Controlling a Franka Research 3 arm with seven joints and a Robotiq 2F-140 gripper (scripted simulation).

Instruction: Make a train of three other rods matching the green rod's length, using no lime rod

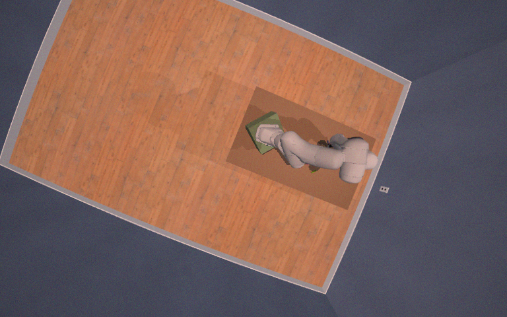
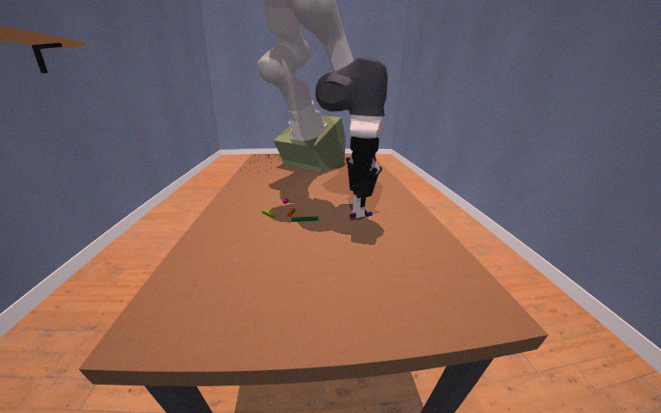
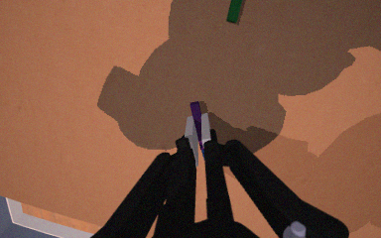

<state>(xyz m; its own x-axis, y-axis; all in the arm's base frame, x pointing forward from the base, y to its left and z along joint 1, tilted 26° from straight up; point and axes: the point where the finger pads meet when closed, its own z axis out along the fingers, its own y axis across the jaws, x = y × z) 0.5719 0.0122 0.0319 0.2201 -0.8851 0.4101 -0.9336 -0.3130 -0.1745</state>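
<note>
My gripper (image 2: 359,212) (image 3: 199,124) stands upright, low over the table, and is shut on the purple rod (image 2: 353,214) (image 3: 195,110), which lies level between the fingertips. A small blue piece (image 2: 368,212) shows just right of the fingers in the exterior view; I cannot tell whether it touches the purple rod. The green rod (image 2: 304,218) (image 3: 235,11) lies flat to the left of the gripper in that view. Further left lie the orange rod (image 2: 291,212), the lime rod (image 2: 268,212) and the magenta rod (image 2: 285,200). In the top view the arm hides the gripper and most rods.
The arm's green base block (image 2: 311,145) (image 1: 261,123) stands at the far end of the brown table (image 2: 311,301) (image 1: 329,187). The arm (image 1: 321,154) reaches over the rods from there.
</note>
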